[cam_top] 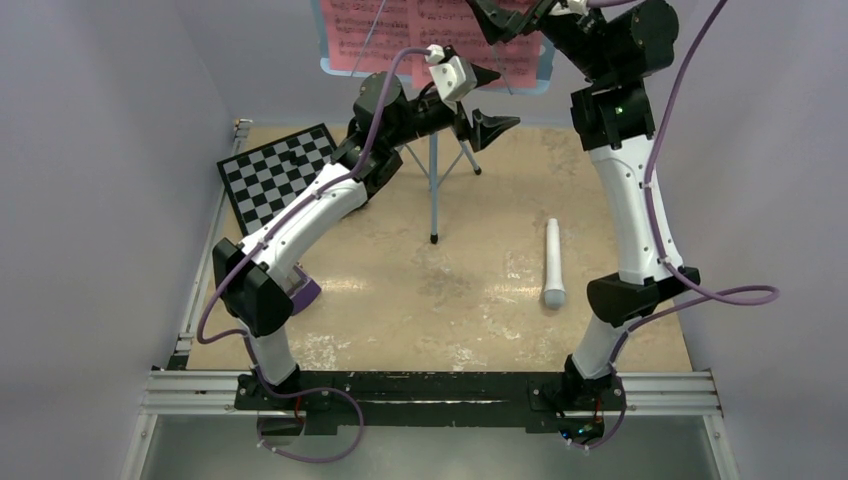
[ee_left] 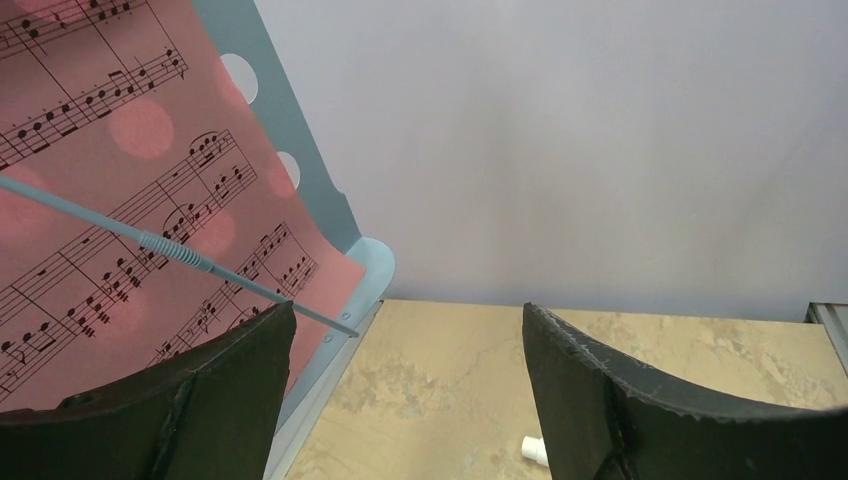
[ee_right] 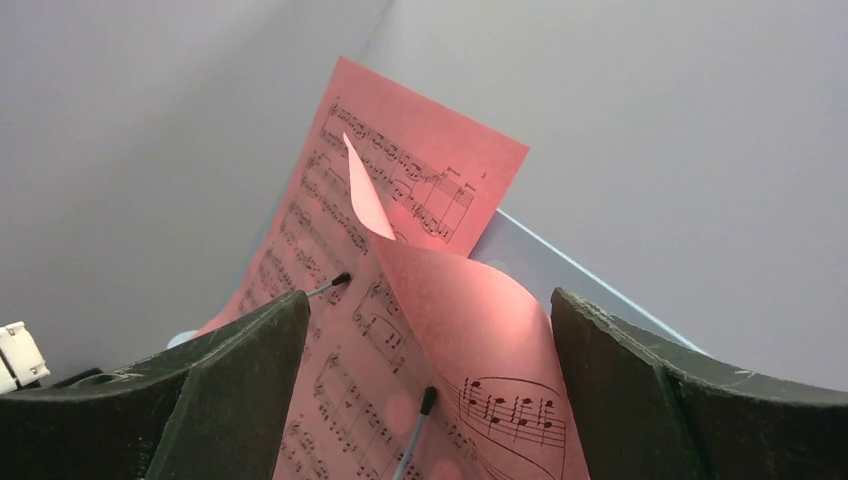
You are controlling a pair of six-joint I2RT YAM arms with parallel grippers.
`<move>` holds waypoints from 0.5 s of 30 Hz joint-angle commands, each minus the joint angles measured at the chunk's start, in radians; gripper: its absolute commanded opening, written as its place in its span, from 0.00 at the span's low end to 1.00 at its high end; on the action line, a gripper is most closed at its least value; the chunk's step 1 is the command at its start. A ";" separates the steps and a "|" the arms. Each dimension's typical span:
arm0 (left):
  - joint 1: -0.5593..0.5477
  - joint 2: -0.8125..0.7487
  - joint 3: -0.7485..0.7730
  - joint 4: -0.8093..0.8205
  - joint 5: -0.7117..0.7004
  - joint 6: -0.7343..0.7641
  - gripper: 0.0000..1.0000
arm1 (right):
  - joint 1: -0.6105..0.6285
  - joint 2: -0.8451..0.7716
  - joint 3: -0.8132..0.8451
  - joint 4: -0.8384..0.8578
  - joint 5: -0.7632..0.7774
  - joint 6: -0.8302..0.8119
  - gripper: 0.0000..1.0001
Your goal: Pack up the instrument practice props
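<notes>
The light-blue music stand [cam_top: 433,170] stands on its tripod at the back centre. Pink sheet-music pages [cam_top: 400,30] rest on its desk under thin wire holders [ee_left: 170,247]. My right gripper [cam_top: 505,28] is open at the pages' right part. In the right wrist view [ee_right: 430,370] a curled page [ee_right: 480,320] lies between its jaws, which do not touch it. My left gripper [cam_top: 503,100] is open and empty in front of the desk's lower right corner [ee_left: 365,262]. The white microphone lies on the table. The purple wedge [cam_top: 306,292] is mostly hidden behind my left arm.
A black-and-white chessboard [cam_top: 275,172] lies at the back left. Grey walls close in on both sides and the back. The tripod feet [cam_top: 434,238] spread under the left gripper. The microphone's end also shows in the left wrist view [ee_left: 535,450].
</notes>
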 commanded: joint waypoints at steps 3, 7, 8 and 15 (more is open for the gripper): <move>-0.003 -0.065 -0.004 0.023 0.012 0.031 0.87 | -0.004 0.015 0.038 0.006 -0.071 0.189 0.94; -0.001 -0.079 -0.027 0.021 0.014 0.042 0.87 | -0.003 -0.007 0.008 0.008 -0.152 0.288 0.95; -0.001 -0.082 -0.030 0.023 0.013 0.044 0.87 | -0.004 -0.014 -0.005 0.011 -0.156 0.300 0.95; -0.001 -0.078 -0.023 0.017 0.021 0.051 0.86 | -0.003 -0.075 -0.072 -0.027 -0.214 0.229 0.98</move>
